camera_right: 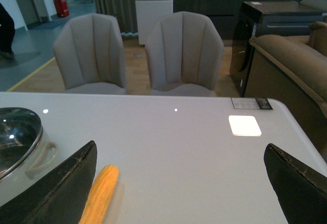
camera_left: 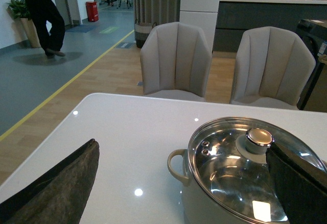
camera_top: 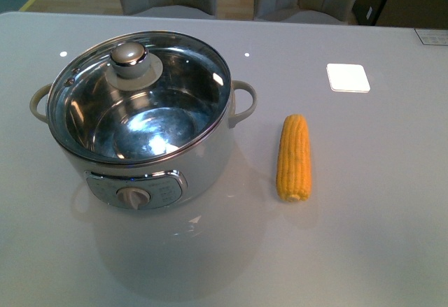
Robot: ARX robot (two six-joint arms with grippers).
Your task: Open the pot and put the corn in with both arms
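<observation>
The white pot [camera_top: 196, 163] stands on the left of the grey table, with its glass lid [camera_top: 150, 111] and steel knob [camera_top: 129, 54] on top. The corn [camera_top: 293, 157] lies flat on the table to the pot's right, apart from it. Neither arm shows in the front view. In the left wrist view my left gripper [camera_left: 186, 175] is open and empty, held short of the pot [camera_left: 204, 203], with the lid knob [camera_left: 259, 137] just beyond one finger. In the right wrist view my right gripper [camera_right: 181, 175] is open and empty, with the corn [camera_right: 99, 193] lying beside one finger [camera_right: 61, 188].
A white square of reflected light shows on the table at the back right. Two grey chairs [camera_left: 176, 60] stand behind the far table edge. A brown sofa [camera_right: 291, 71] and a dark cabinet are off the table's right side. A person walks far back at the left.
</observation>
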